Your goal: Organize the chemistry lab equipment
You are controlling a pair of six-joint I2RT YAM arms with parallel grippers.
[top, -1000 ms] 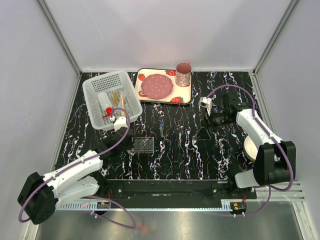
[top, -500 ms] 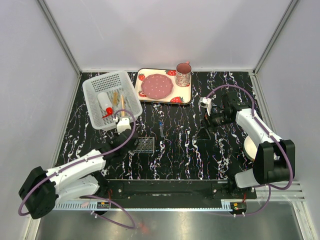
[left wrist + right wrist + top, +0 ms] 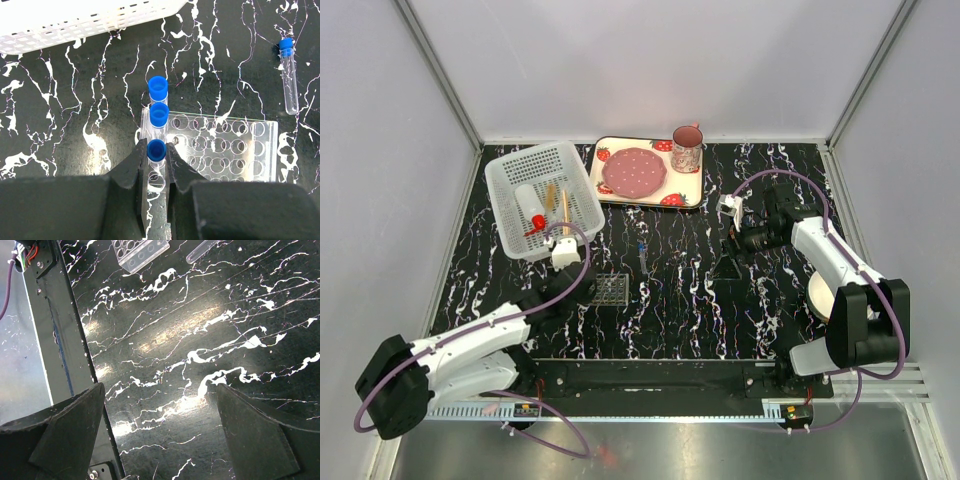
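Observation:
In the left wrist view my left gripper is shut on a blue-capped tube that stands upright in the left column of the clear grid rack. Two more blue-capped tubes stand in the same column just beyond it. One loose blue-capped tube lies on the table to the right, also in the top view. In the top view the left gripper is at the rack. The white basket holds the red-capped bottle and wooden sticks. My right gripper is open and empty.
The strawberry tray with a pink plate and a mug stands at the back. A cream bowl sits by the right arm. The basket's edge is just beyond the rack. The right wrist view shows the rack far off.
My left wrist has stayed at the rack. The right arm has not moved.

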